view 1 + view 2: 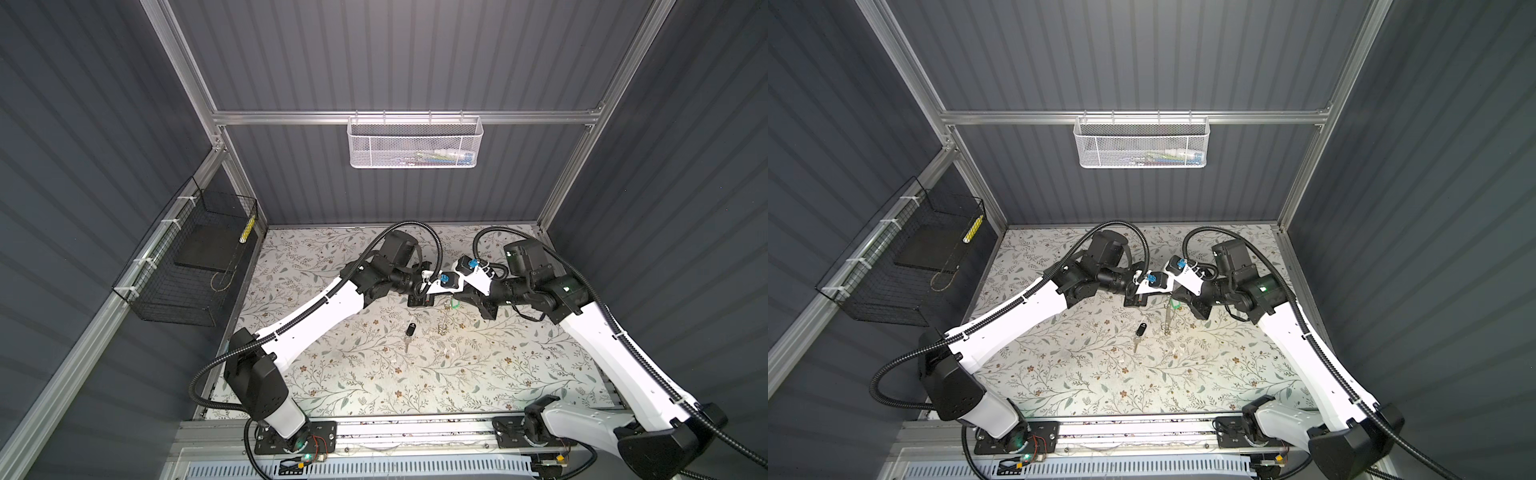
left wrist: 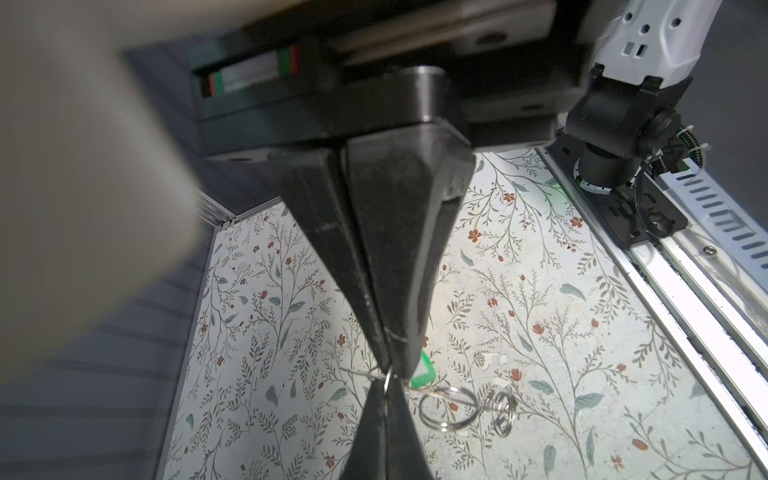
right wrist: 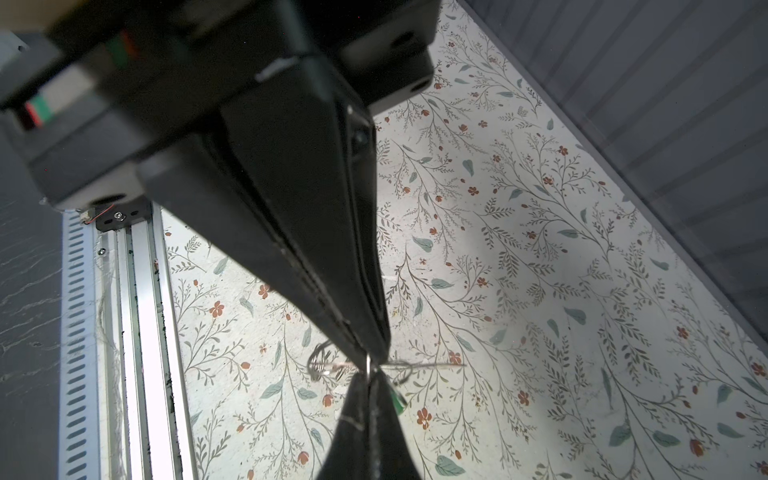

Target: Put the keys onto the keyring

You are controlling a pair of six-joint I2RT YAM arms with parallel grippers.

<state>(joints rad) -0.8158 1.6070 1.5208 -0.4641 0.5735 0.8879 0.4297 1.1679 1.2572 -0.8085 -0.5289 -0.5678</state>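
Left wrist view gives the best look. The left gripper [image 2: 390, 368] has its fingers pressed together, and right at the tips they pinch a small ring [image 2: 387, 380], seen edge-on. The right gripper [image 2: 384, 397] meets it tip to tip from the opposite side. Its fingers are together too, and as far as I can see they're clamped on that same small ring.

The green tag [image 2: 423, 371] sits just beside the pinch point, half hidden behind a left finger. A thin wire [image 2: 361, 372] crosses at the tips. The keyring [image 2: 446, 407] looks like a bunch of silver split rings on that wire, near the tag. I honestly can't tell if it's dangling or resting on the table [image 1: 374, 374].

In both top views the grippers meet over the middle of the table, a bit toward the far side, with the tag as a green speck between them. A silvery strand runs from there toward the near side and ends in the rings.

The key [image 1: 409, 336] with the black oval head lies flat on the floral table, untouched. It's nearer than the grippers and just left of the rings, blade pointing toward the near edge.

Right wrist view shows the same tip-to-tip pinch, with the tag poking out beside the left fingers.
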